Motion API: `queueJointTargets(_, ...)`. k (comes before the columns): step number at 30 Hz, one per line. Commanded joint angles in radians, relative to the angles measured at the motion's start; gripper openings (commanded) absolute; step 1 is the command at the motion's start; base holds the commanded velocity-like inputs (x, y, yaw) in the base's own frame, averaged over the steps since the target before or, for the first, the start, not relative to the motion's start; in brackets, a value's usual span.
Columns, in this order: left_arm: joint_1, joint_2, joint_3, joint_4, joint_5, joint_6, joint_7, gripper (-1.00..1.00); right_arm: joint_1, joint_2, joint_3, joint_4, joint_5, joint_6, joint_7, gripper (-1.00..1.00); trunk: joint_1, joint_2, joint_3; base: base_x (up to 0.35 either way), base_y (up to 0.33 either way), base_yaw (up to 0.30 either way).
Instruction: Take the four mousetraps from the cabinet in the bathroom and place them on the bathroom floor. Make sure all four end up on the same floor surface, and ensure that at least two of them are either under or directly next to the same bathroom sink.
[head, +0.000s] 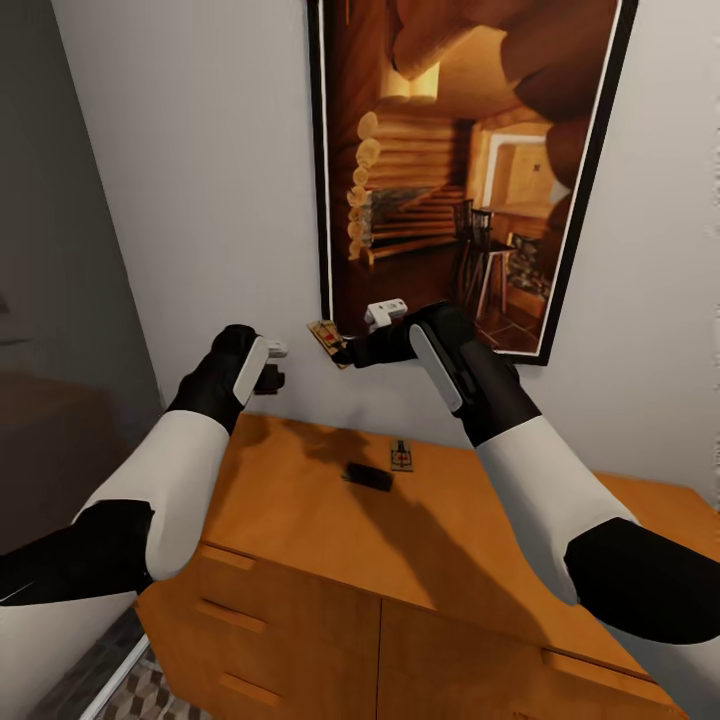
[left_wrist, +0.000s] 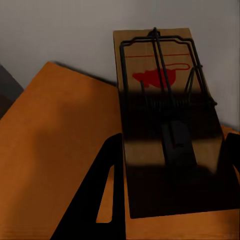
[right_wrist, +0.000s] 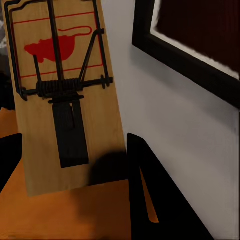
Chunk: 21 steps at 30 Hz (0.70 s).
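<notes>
Both arms are raised above the top of the orange-brown cabinet (head: 300, 520). My right gripper (head: 345, 352) is shut on a tan mousetrap (head: 324, 339) held up against the wall; the right wrist view shows its board, wire and red mark (right_wrist: 60, 100) between the dark fingers (right_wrist: 145, 195). My left gripper (head: 271, 379) is shut on another mousetrap (left_wrist: 165, 125), clamped between its fingers (left_wrist: 107, 190). A third mousetrap (head: 401, 457) lies flat on the cabinet top. Beside it is a small dark flat piece (head: 367, 476), too shadowed to identify.
A large black-framed picture (head: 460, 170) hangs on the white wall right behind the cabinet. Drawer fronts with slim handles (head: 225, 615) face me. Cube-patterned floor tiles (head: 140, 692) show at the lower left, beside a grey wall (head: 60, 300).
</notes>
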Motion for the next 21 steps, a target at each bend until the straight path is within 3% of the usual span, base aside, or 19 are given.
queueJointTargets(1, -0.001, -0.001, 0.003, -0.001, 0.009, 0.002, 0.011, -1.0, -0.001, -0.005, 0.0, 0.0, -0.005, 0.004, 0.0, -1.0, 0.0, -0.001, -0.001, -0.245, 0.0, 0.0)
queueJointTargets(21, 0.007, -0.001, 0.002, -0.002, 0.004, 0.001, 0.009, -1.0, -0.001, -0.015, 0.0, 0.004, -0.006, 0.004, -0.003, -1.0, 0.0, -0.001, -0.001, -0.33, 0.0, 0.0)
